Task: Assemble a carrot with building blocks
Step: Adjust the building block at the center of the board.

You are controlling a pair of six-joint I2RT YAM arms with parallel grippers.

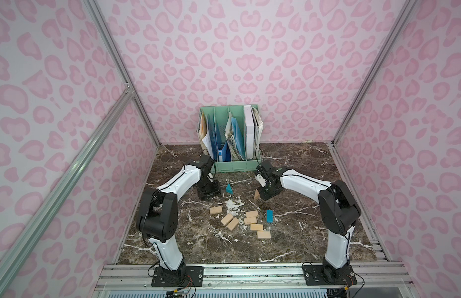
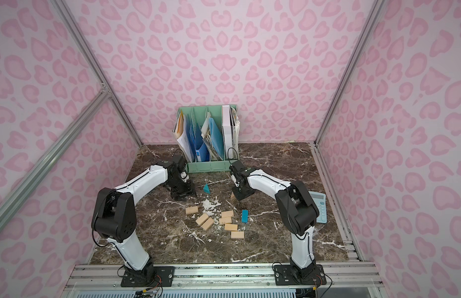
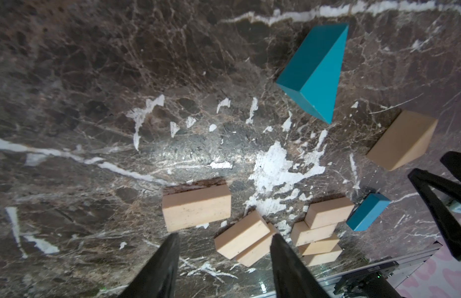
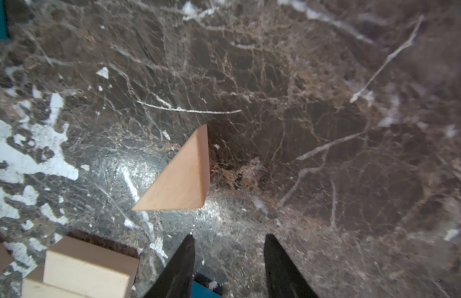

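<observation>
In both top views a green file rack [image 1: 235, 167] stands against the back wall on the marble tabletop [image 1: 301, 232]. Its slots are packed with upright folders and papers [image 1: 234, 136] in blue, white and orange. In front of it seven tan blocks [image 1: 251, 214] lie loose mid-table beside white crumbs [image 1: 234, 203], several touching side to side. The teal block [image 1: 269, 216] sits just right of them; the teal triangle [image 1: 229, 189] and tan triangle [image 1: 257, 195] lie farther back. The left gripper [image 1: 210, 192] hangs left of the teal triangle, and the right gripper [image 1: 266, 196] is just beside the tan triangle. In a top view a blue calculator [image 2: 318, 206] shows past the right arm's elbow — the left wrist view catches only a bit of it.

The left wrist view shows what the top views cannot: the left gripper's jaws stand apart with nothing between them. All the loose pieces lie ahead of it.

The right wrist view shows the right gripper's jaws likewise apart and empty — the tan triangle lies near the fingertips but clear of them.
</observation>
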